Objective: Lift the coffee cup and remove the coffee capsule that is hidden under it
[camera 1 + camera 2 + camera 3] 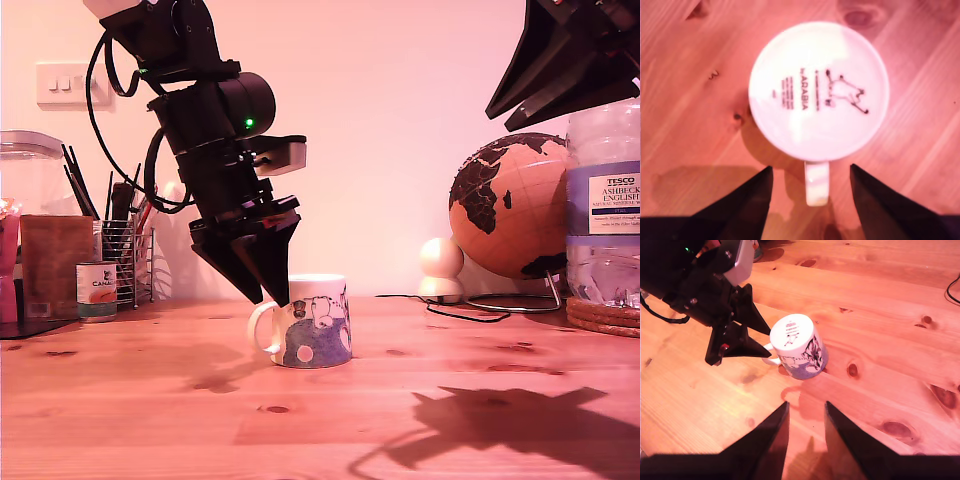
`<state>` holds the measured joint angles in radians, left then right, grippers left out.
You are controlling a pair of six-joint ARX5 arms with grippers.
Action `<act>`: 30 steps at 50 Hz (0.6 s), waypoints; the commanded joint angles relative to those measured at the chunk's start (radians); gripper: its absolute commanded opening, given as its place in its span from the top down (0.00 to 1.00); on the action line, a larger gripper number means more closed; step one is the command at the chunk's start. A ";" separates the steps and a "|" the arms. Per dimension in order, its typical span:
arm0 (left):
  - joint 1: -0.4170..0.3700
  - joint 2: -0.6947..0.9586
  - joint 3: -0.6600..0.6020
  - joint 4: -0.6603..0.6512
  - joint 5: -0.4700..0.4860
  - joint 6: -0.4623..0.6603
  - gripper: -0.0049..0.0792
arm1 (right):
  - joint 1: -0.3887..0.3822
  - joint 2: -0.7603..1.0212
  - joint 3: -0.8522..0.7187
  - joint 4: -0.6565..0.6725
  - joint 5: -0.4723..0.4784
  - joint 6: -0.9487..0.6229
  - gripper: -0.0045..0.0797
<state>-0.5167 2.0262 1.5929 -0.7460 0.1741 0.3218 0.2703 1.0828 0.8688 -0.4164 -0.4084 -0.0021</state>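
Observation:
The coffee cup (315,325) stands upside down on the wooden table, its printed base facing up in the first wrist view (818,90). Its loop handle (816,187) points toward the exterior view's left. My first gripper (268,295) is open and hangs just above the handle, one finger on each side of it (810,200), touching nothing. My second gripper (805,412) is open and empty, held high at the exterior view's upper right (505,115), looking down on the cup (800,347) and the first gripper (757,342). The coffee capsule is hidden.
At the exterior view's left stand a small tin can (97,290), a wire holder of utensils (125,255) and a glass jar (30,175). A globe (510,205), a white figurine (441,268), a cable and a large water bottle (603,210) stand at its right.

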 commanded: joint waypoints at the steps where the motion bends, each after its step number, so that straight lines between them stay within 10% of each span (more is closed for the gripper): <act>1: -0.002 0.044 -0.003 0.010 0.001 -0.005 0.41 | 0.005 0.005 0.006 0.008 0.000 -0.007 0.71; 30: -0.003 0.063 -0.003 0.043 -0.008 -0.001 0.75 | 0.005 0.005 0.006 0.016 0.000 -0.007 0.71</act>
<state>-0.5171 2.0636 1.5929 -0.7044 0.1631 0.3199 0.2703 1.0832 0.8688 -0.4107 -0.4084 -0.0021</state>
